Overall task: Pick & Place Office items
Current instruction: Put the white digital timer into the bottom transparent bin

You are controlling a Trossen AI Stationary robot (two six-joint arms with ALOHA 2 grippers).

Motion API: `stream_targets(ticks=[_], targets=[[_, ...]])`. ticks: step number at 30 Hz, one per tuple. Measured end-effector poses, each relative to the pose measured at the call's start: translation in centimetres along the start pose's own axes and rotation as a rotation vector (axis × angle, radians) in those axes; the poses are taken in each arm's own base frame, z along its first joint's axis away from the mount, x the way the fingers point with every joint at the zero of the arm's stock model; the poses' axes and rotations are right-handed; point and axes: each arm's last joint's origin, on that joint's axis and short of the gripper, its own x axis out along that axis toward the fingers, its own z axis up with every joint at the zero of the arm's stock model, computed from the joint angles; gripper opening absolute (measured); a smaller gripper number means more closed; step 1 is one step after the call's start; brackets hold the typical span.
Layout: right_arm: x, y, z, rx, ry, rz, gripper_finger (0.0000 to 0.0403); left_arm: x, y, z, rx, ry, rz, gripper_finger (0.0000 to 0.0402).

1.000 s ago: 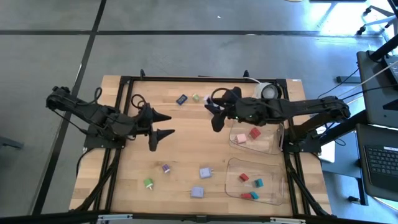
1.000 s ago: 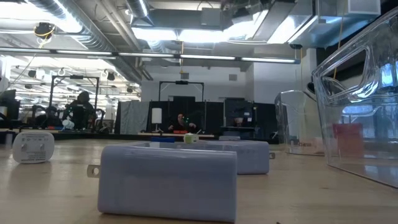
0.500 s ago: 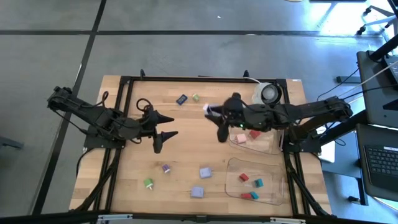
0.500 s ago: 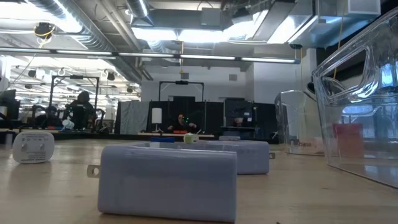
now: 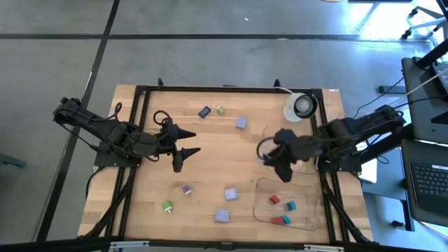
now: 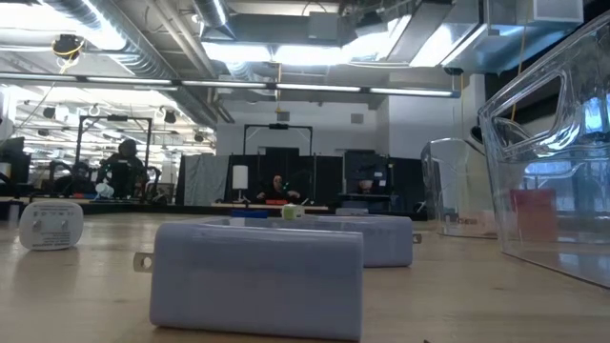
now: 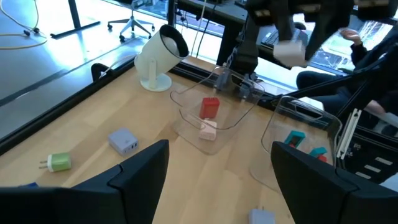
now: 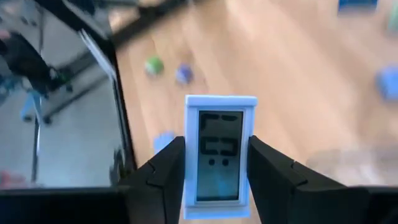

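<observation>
Office items (image 5: 282,210) in clear tray (image 5: 316,222)

Open-plan robotics lab, apparently: exposed ceiling ducts (image 6: 114,38), concrete floor (image 5: 210,56), framed wooden table (image 5: 210,161), distant workstations (image 6: 276,181).

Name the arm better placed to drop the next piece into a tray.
Right. The right gripper already holds a white piece beside the clear trays; the left gripper hangs open mid-table.

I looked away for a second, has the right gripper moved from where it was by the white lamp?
Yes. The right gripper, shut on a small white piece, has swung away from the white lamp toward the near tray.
</observation>
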Motion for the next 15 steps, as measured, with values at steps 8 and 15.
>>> stream_targets(ticks=[8,15], targets=[[2.5,1.2,-5.6,0.076,0.266,0.012,0.0149,0.0,0.0,0.0,0.0,0.0,0.0,0.0278],[6.1,-0.3,-12.0,0.233,0.465,-0.058,0.015,0.0,0.0,0.0,0.0,0.0,0.0,0.0278]])
